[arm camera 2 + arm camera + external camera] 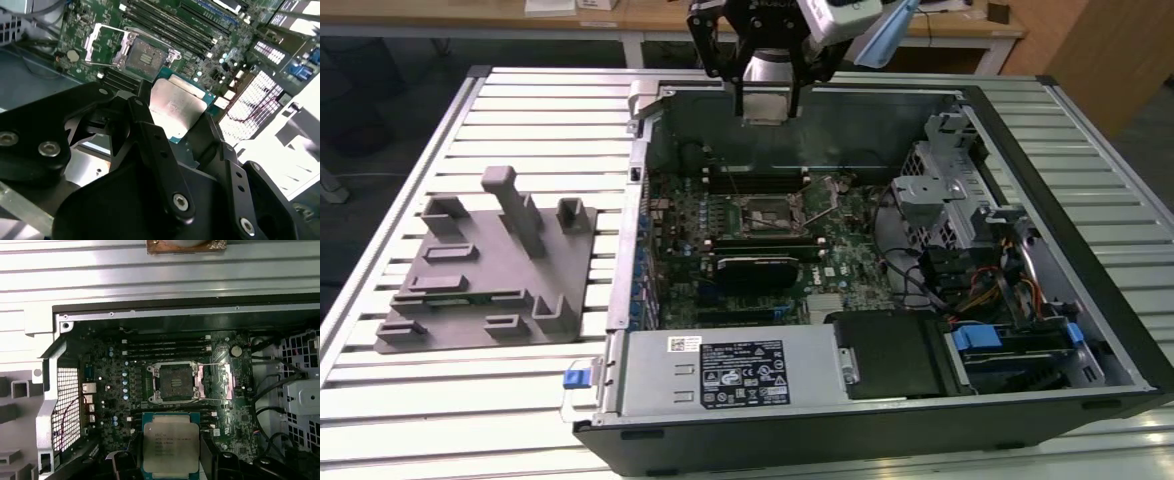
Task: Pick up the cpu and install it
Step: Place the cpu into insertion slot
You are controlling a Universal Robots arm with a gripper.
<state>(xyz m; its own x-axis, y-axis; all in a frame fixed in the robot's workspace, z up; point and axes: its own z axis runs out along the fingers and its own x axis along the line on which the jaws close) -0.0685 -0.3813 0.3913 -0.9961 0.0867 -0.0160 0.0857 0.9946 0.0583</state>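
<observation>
On the slatted metal table (520, 110) sits an open computer case (1110, 300); the gripper (766, 97) pinches the cpu (170, 445) in the air near the empty socket (173, 382), picked up but not in, probably needing to line up flat.

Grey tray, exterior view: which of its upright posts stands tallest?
The narrow post near the far edge of the grey tray; it rises well above the shorter blocks beside it.
</observation>
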